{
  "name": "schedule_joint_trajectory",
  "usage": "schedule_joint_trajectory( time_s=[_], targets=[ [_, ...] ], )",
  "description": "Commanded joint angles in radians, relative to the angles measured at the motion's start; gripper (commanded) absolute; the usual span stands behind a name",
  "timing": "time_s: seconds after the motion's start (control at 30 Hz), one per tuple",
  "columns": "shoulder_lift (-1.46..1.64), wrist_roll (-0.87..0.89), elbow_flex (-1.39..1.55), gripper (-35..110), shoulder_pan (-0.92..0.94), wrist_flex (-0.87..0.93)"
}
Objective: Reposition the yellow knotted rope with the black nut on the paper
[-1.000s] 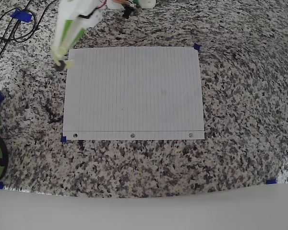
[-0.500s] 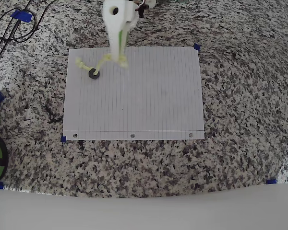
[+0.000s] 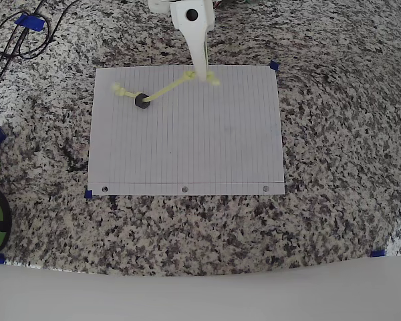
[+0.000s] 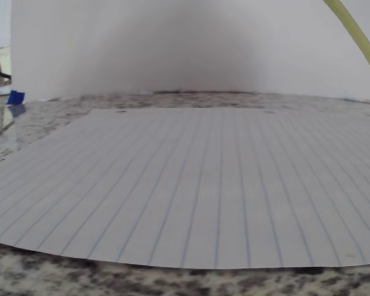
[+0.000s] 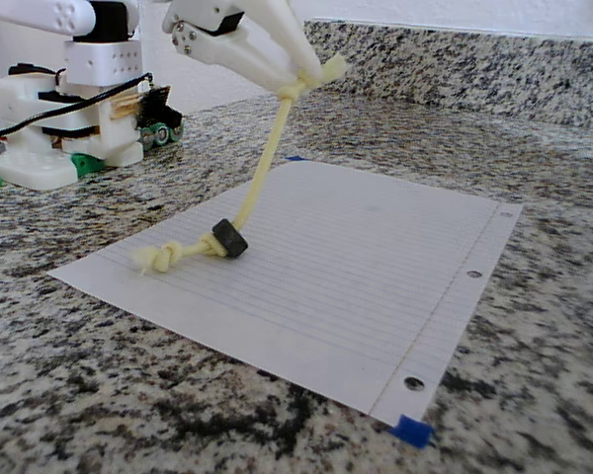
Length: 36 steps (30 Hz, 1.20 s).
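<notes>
Up top, tool [image 5: 301, 79] pinching yellow knotted rope [image 5: 262, 178] — black nut [image 5: 229, 238] resting on paper [image 5: 376, 267].

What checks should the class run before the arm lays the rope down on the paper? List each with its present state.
1. Gripper shut on the rope near its upper knot: ok.
2. Nut resting on the paper: ok.
3. Free knotted end lying on the paper: ok.
4. Rope stretched without tangles between nut and gripper: ok.
5. Bare paper ahead for laying the rope down: ok.
6. Grip firmness: cannot tell.
</notes>
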Motion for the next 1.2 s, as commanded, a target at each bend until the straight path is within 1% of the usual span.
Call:
schedule_joint_trajectory(
  time_s=[0.0, 0.2, 0.4, 0.43, 0.47, 0.6, 0.67, 0.77, 0.9, 0.97, 1.1, 1.17],
  targets=[
    [0.031, -0.015, 0.002, 0, -0.034, 0.031],
    [0.043, -0.067, 0.012, 0, -0.087, 0.049],
    [0.044, -0.186, 0.015, 1, -0.14, 0.052],
    [0.044, -0.199, 0.018, 5, -0.141, 0.046],
    [0.046, -0.215, 0.023, 15, -0.143, 0.037],
    [0.061, -0.235, 0.035, 43, -0.138, 0.035],
    [0.071, -0.235, 0.038, 46, -0.141, 0.032],
    [0.074, -0.235, 0.038, 47, -0.158, 0.021],
    [0.084, -0.284, 0.038, 41, -0.167, 0.009],
    [0.084, -0.345, 0.035, 34, -0.166, -0.008],
    [0.061, -0.561, 0.008, 2, -0.097, -0.015],
    [0.005, -0.736, -0.035, 0, -0.043, 0.002]
  ],
)
